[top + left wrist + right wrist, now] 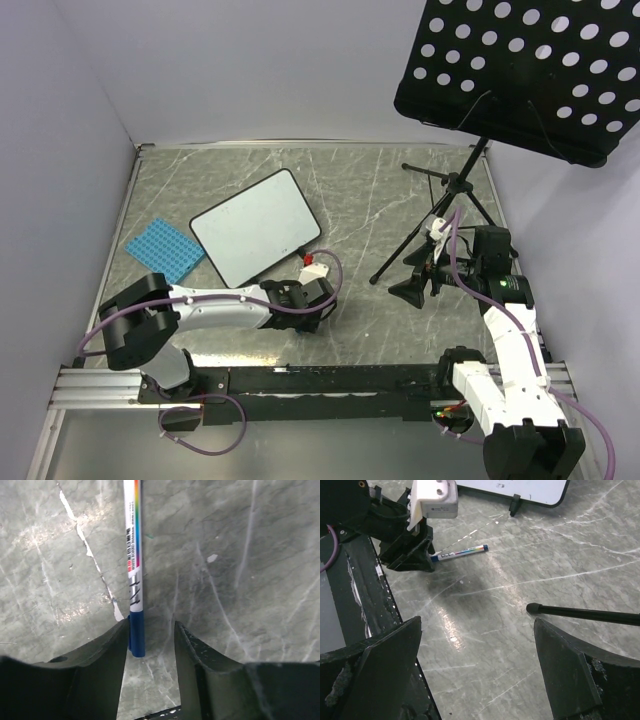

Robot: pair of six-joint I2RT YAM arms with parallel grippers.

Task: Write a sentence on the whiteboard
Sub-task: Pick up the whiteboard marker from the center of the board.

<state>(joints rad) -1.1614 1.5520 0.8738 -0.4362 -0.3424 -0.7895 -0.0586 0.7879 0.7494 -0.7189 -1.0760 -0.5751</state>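
Note:
The whiteboard (255, 228) lies flat at the left middle of the table, and its near edge (520, 490) also shows in the right wrist view. No sentence shows on its surface. A white marker (134, 555) with a blue end lies on the table and is seen too in the right wrist view (460, 552). My left gripper (150, 625) is low over it (303, 318). The blue end sits between the jaws, against the left finger (112, 645), with a gap to the right one. My right gripper (477, 625) hovers wide open and empty at the right (415, 285).
A blue studded plate (165, 248) lies left of the board. A black perforated music-stand tray (530, 70) hangs over the back right, its tripod legs (450, 215) on the table. One leg tip (535, 608) is near my right fingers. A metal rail (330, 380) runs along the near edge.

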